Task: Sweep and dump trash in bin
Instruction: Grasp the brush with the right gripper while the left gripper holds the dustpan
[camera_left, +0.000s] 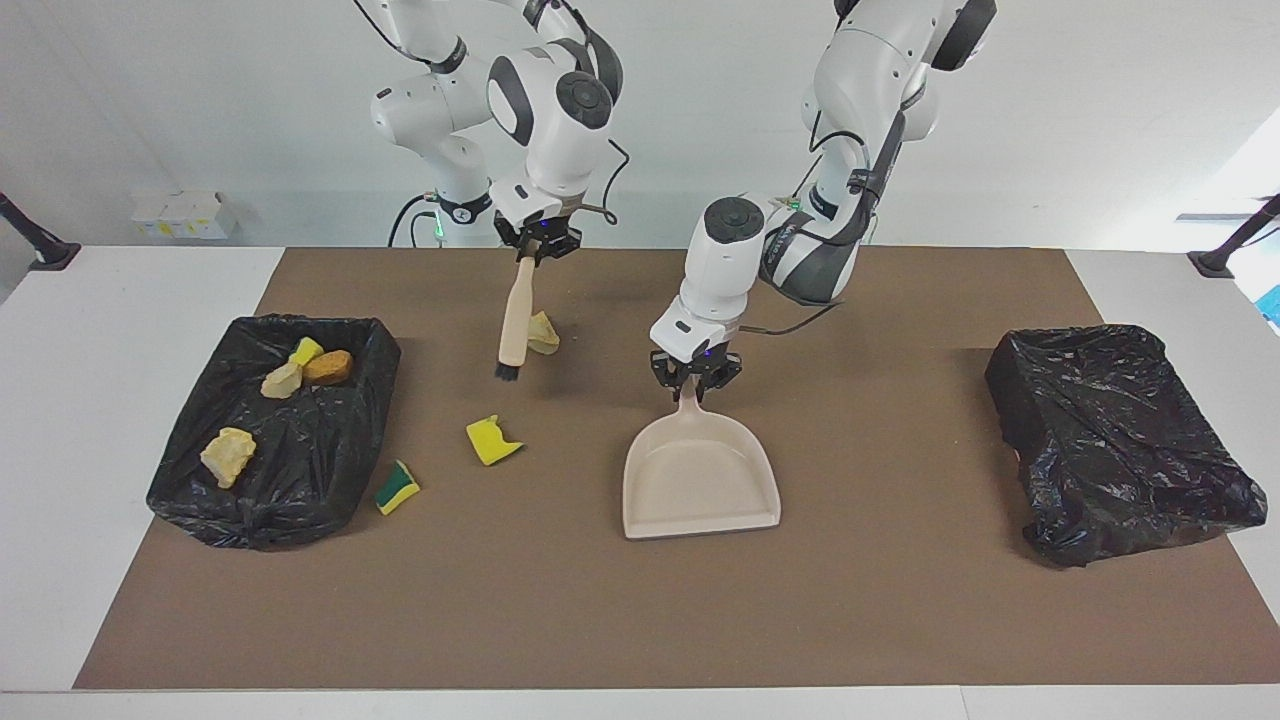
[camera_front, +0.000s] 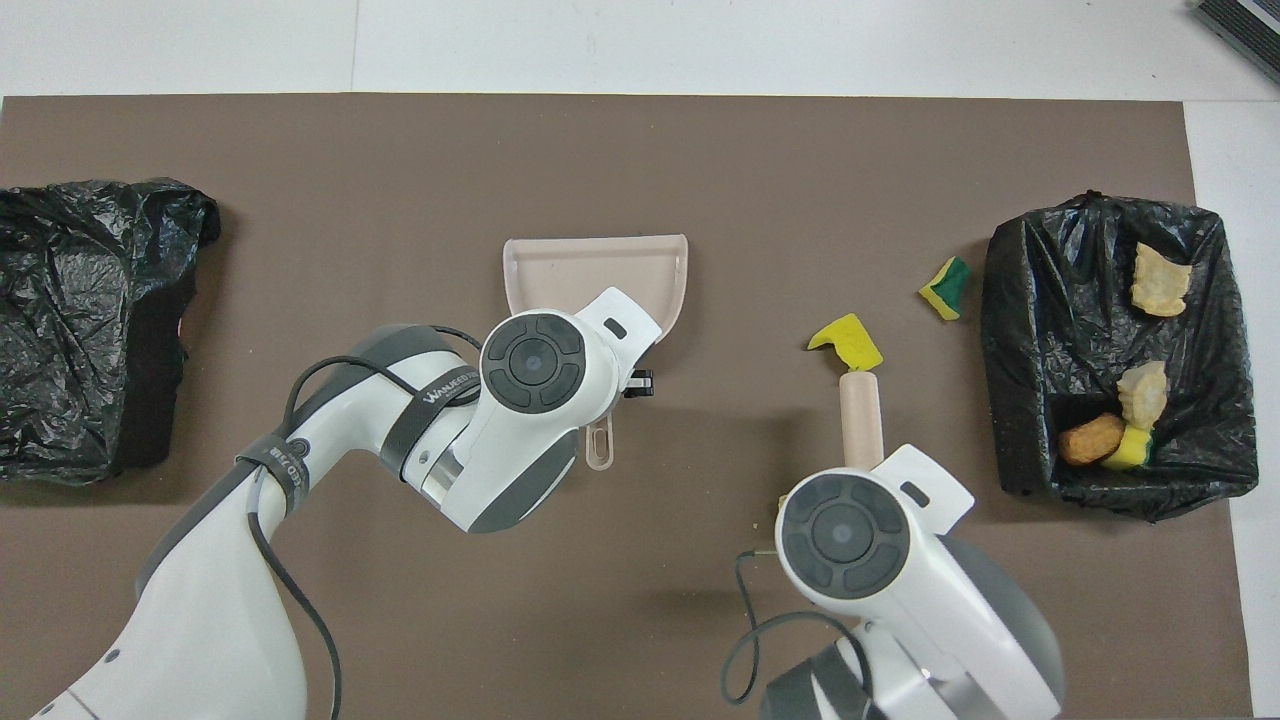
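Facing view: the left gripper (camera_left: 694, 383) is clamped on the handle of the beige dustpan (camera_left: 700, 485), whose pan lies flat on the brown mat (camera_left: 640, 620) with its open lip at 6 o'clock, facing wide bare mat. The right gripper (camera_left: 540, 247) is closed on the top of a brush (camera_left: 516, 320) that hangs tilted, bristles down, over the mat; whether the bristles touch the mat is not clear. A beige chunk (camera_left: 543, 333) sits just beside the brush handle, at its 3 o'clock. A yellow chunk (camera_left: 492, 440) and a yellow-and-green chunk (camera_left: 397, 487) lie on the mat between the dustpan and the lined bin (camera_left: 275, 500), the latter close to the bin's wall. Four more chunks (camera_left: 228, 456) lie in that bin. A second black-lined bin (camera_left: 1120, 440) stands at the left arm's end.

Overhead view: both wrists hide their fingers. The right arm's wrist covers nearly all of the beige chunk. The brush tip meets the yellow chunk (camera_front: 846, 342) at its 6 o'clock. The mat at 12 o'clock of the dustpan (camera_front: 596, 275) is open to its edge.
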